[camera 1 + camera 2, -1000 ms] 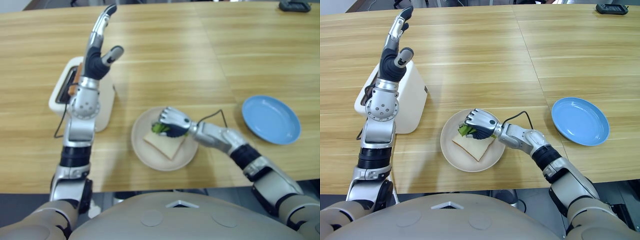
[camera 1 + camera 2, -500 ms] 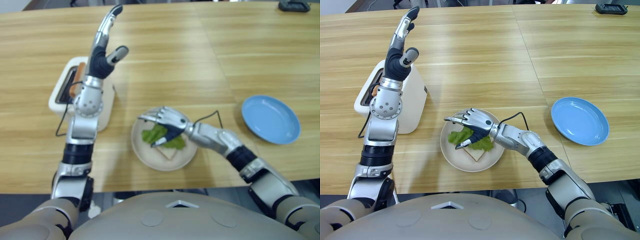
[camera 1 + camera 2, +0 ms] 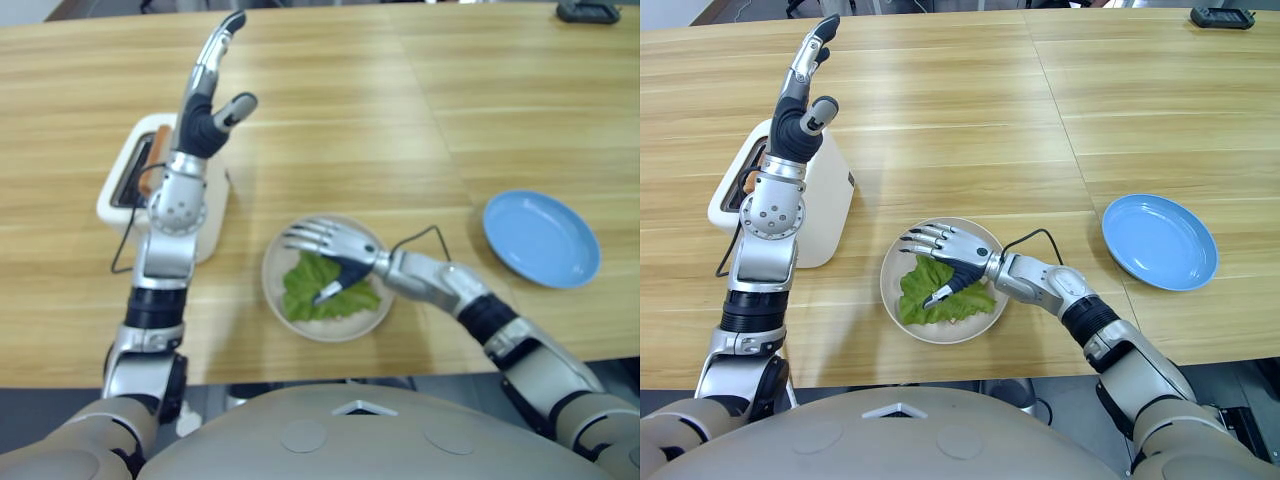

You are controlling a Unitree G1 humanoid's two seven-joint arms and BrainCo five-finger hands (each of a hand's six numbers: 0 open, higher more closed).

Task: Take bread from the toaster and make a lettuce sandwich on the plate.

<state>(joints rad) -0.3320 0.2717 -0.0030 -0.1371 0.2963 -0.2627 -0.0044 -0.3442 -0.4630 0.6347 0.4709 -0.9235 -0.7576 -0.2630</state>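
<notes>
A green lettuce leaf (image 3: 930, 297) lies spread over the bread on the beige plate (image 3: 895, 264); only a sliver of bread shows at the leaf's lower edge. My right hand (image 3: 948, 252) hovers open just above the leaf, fingers spread toward the left. The white toaster (image 3: 825, 205) stands left of the plate, with a brown slice of bread (image 3: 153, 160) showing in its slot. Raised above the toaster, my left hand (image 3: 805, 80) is open with its fingers pointing up and holds nothing.
A blue plate (image 3: 1159, 242) lies at the right of the wooden table. A black cable (image 3: 1038, 235) curls by the beige plate's right rim. A dark object (image 3: 1221, 16) sits at the far right corner.
My right hand opened and let go of the lettuce, which now lies spread flat over the bread. The left arm shifted slightly right and then held still.
</notes>
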